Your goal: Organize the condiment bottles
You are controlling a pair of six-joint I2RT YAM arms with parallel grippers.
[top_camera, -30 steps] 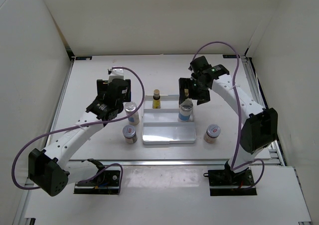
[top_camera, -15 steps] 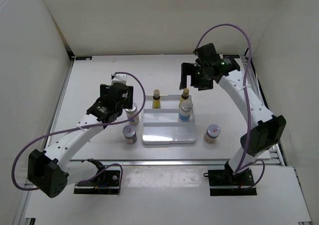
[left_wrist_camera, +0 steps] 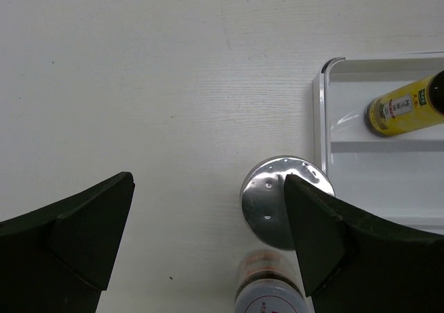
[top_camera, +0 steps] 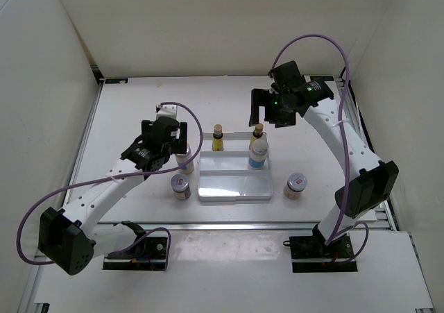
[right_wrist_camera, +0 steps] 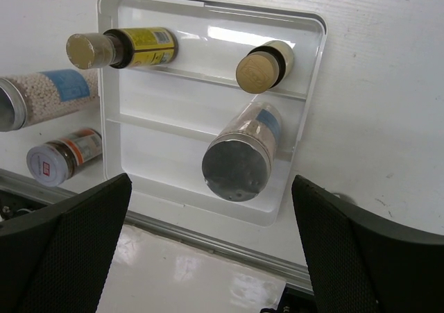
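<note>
1. Over the last second the right gripper [right_wrist_camera: 211, 202] has lifted up and back, clear of the blue-labelled bottle [right_wrist_camera: 239, 162] standing on the middle step of the white tray [right_wrist_camera: 313, 77]. Its jaws are spread wide and hold nothing.
2. The left gripper [left_wrist_camera: 208, 219] has eased nearer the loose blue-labelled bottle [left_wrist_camera: 270, 196], which stands on the table [left_wrist_camera: 139, 84] just beside the tray's left wall. Its jaws are also fully spread and empty.
3. The step in hand looks like grasping that loose bottle. The silver cap sits off-centre by the right finger, possibly touching it, so the gripper should shift toward the tray before descending.
4. The fingers should close on the body below the cap, avoiding the reddish jar [left_wrist_camera: 267, 295] just in front and the tray wall.
5. The yellow bottles [right_wrist_camera: 142, 47] stand on the back step and the other reddish jar [top_camera: 296, 185] stands off the tray's front right corner. None of the six bottles has shifted.
</note>
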